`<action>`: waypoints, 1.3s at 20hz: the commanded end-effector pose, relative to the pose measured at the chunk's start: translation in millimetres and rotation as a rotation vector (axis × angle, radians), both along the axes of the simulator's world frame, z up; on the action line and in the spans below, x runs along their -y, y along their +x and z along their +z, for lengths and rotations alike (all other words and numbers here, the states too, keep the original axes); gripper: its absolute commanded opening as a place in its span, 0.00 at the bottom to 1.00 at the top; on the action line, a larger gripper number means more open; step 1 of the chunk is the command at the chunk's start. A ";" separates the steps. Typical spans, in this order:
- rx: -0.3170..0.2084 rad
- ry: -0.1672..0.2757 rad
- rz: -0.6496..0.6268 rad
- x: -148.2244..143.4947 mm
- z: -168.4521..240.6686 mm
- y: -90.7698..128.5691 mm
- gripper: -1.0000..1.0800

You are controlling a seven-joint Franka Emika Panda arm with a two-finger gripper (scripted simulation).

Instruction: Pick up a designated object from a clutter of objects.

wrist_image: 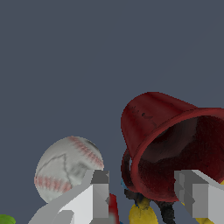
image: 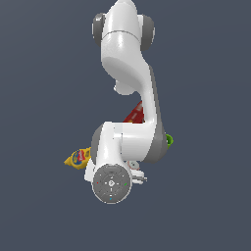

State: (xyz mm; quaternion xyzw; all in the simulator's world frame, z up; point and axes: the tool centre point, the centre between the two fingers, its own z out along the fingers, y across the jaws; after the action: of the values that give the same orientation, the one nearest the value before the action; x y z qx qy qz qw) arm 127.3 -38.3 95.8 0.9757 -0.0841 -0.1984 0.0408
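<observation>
The dark red ribbed cup (wrist_image: 153,118) lies tipped, its dark inside facing the wrist camera. My gripper (wrist_image: 146,192) is open. One fingertip (wrist_image: 99,192) is outside the cup's rim on the baseball's side; the other (wrist_image: 197,192) is in front of the cup's mouth, so the near rim wall lies between them. I cannot tell whether they touch it. A white baseball (wrist_image: 68,168) sits beside the cup. In the exterior view the arm (image: 125,142) hides the cup and part of the gripper.
In the exterior view a yellow mustard bottle (image: 77,158) sticks out at the exterior view's left of the arm, the red box (image: 135,113) behind it, and the green cup (image: 169,141) at its right. Yellow (wrist_image: 142,215) and green (wrist_image: 5,218) bits show near the fingers.
</observation>
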 end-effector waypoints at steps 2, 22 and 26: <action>-0.001 0.000 0.000 0.4 -9.4 -4.3 0.62; -0.001 0.000 0.000 1.3 -23.4 -9.5 0.00; -0.001 0.000 0.000 1.0 -23.1 -9.7 0.00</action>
State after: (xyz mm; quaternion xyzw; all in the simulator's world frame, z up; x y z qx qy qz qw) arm 118.0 -39.8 72.7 0.9755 -0.0845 -0.1988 0.0410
